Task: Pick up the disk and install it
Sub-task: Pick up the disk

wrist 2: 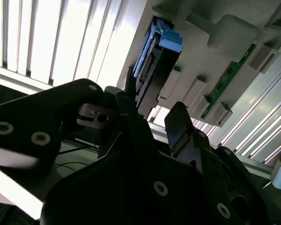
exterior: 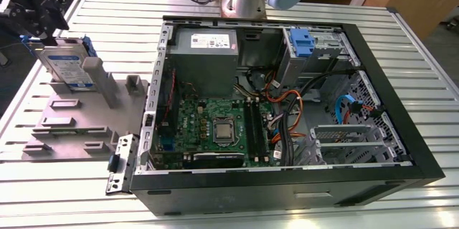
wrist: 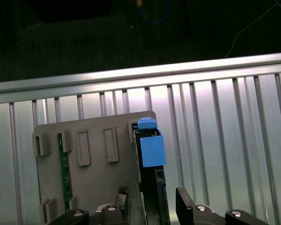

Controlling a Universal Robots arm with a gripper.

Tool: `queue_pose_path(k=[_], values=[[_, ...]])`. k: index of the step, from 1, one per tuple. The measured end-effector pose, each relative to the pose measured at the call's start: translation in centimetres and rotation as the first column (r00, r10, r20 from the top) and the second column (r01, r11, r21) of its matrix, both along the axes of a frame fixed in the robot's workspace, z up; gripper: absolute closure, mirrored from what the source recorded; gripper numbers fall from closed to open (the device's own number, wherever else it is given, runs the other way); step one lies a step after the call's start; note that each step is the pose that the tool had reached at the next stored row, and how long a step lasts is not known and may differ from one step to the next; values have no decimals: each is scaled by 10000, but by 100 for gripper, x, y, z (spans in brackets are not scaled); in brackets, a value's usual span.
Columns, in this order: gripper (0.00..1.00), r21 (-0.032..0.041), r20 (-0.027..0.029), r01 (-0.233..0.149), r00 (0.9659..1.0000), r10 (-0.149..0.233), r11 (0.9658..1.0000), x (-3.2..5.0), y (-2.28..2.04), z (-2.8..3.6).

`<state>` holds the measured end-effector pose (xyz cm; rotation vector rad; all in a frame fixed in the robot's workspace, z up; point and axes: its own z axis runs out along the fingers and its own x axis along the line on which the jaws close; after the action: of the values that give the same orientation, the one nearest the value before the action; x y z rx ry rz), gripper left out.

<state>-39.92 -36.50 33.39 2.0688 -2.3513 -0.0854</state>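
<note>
The disk (exterior: 68,68) stands on edge in a slot of the grey holder plate (exterior: 79,127), at the exterior view's left, its blue-and-white label showing. In both wrist views it appears edge-on with its blue side rail (wrist: 152,150) (wrist 2: 165,40). My black gripper (exterior: 47,40) hangs just above the disk's top edge. In the first wrist view the gripper (wrist: 152,206) is open, one finger (wrist: 123,201) on each side of the disk with a small gap to it. The second wrist view shows the gripper (wrist 2: 152,117) the same way.
An open computer case (exterior: 401,132) lies at the exterior view's right, with a grey power-supply box (exterior: 204,51), a motherboard (exterior: 222,127) and a drive cage with a blue tab (exterior: 301,43). A green memory board (wrist: 63,168) sits in the holder. The ribbed metal table (exterior: 107,14) lies beneath.
</note>
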Motion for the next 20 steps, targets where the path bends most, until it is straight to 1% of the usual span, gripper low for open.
queue_pose_path(k=[1, 2, 5, 8, 10, 14, 20], values=[[47, 0, 0, 0, 10000, 0, 10000, 0, 0, 0], [41, 0, 0, 0, 10000, 0, 10000, 0, 0, 0], [41, 0, 1, -46, 10000, 46, 10000, 0, 0, -1], [41, 0, 6, -357, 9994, 357, 9994, 0, 1, -12], [41, 1, 10, -589, 9983, 589, 9983, 0, 4, -33], [41, 0, 12, -1059, 9944, 1059, 9944, 0, 8, -89], [41, 0, 12, -1617, 9868, 1617, 9868, 0, 9, -191]])
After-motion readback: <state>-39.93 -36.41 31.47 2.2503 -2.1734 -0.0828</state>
